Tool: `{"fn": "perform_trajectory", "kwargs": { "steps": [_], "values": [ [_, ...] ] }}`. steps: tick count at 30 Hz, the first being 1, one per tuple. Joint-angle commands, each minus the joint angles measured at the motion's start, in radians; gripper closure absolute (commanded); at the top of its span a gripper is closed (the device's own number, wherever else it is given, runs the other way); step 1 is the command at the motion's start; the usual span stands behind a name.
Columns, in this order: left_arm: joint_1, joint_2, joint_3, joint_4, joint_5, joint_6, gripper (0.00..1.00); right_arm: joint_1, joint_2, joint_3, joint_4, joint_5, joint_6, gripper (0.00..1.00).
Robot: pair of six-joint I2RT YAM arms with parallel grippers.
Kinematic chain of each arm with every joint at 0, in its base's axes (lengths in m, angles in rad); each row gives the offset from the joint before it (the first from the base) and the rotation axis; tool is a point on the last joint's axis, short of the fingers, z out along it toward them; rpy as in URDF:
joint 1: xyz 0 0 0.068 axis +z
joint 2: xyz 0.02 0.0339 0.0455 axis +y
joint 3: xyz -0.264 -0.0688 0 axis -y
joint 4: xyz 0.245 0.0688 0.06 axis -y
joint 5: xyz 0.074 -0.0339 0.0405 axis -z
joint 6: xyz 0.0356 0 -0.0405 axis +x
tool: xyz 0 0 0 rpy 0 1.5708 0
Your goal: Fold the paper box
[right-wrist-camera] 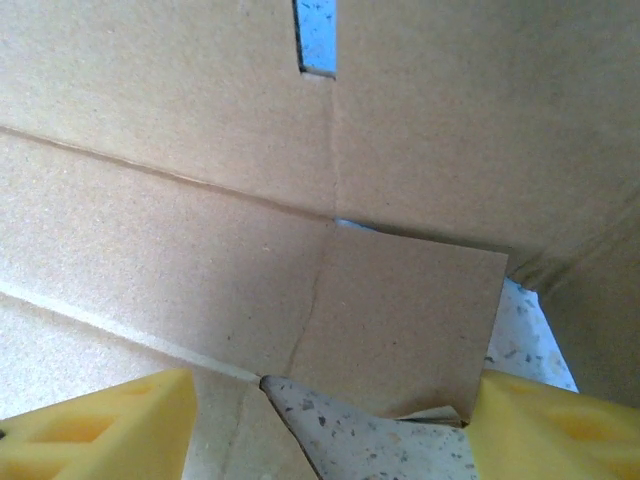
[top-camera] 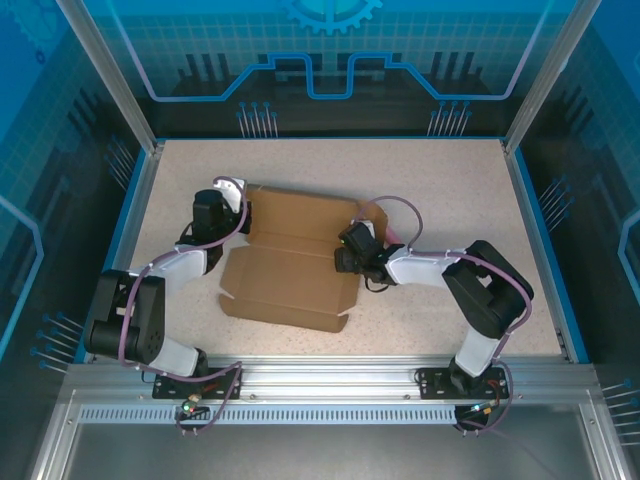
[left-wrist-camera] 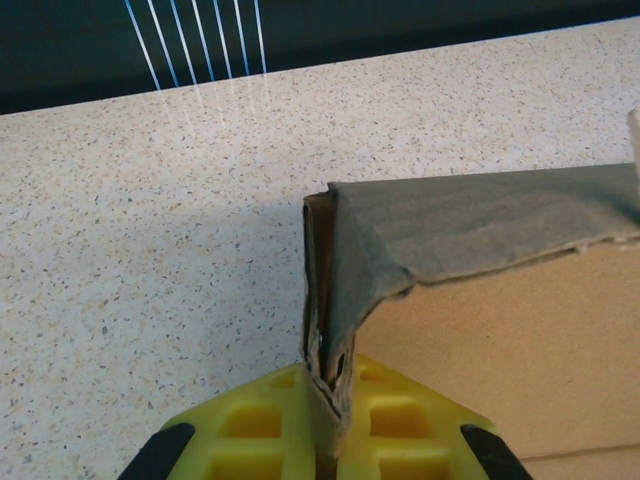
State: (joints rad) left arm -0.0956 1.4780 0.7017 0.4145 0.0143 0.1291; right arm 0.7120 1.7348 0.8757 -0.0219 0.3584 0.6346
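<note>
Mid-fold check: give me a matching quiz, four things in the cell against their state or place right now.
Column one:
1. left gripper
2. right gripper
3. paper box
4. table

Column two:
A. speckled beige surface
B. open, fingers spread wide, facing the inside of the cardboard
C. shut on a raised cardboard edge
D. brown, partly folded, lying between the two arms

Pairs: 1-C, 2-B, 3-D, 4-A

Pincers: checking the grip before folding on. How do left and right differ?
The left pincer is shut on the box's raised wall; the right pincer is open, gripping nothing. Left is at the box's left edge, right at its right edge. Both have yellow fingers.
</note>
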Motion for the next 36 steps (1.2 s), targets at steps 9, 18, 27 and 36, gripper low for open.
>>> {"fn": "perform_trajectory", "kwargs": {
  "steps": [9, 18, 27, 36],
  "values": [
    [-0.003, -0.022, -0.012, 0.032, 0.022, -0.025, 1.00, 0.013, -0.045, -0.010, 0.099, -0.056, -0.074, 0.33],
    [-0.003, -0.021, -0.012, 0.033, 0.028, -0.028, 1.00, 0.051, 0.036, 0.056, 0.103, -0.079, -0.082, 0.36],
    [-0.002, -0.022, -0.012, 0.029, 0.026, -0.029, 1.00, 0.081, 0.128, 0.107, 0.105, -0.100, -0.092, 0.38],
    [-0.003, -0.024, -0.012, 0.027, 0.016, -0.028, 1.00, 0.081, 0.026, 0.083, 0.038, -0.090, -0.182, 0.37]
  ]
}}
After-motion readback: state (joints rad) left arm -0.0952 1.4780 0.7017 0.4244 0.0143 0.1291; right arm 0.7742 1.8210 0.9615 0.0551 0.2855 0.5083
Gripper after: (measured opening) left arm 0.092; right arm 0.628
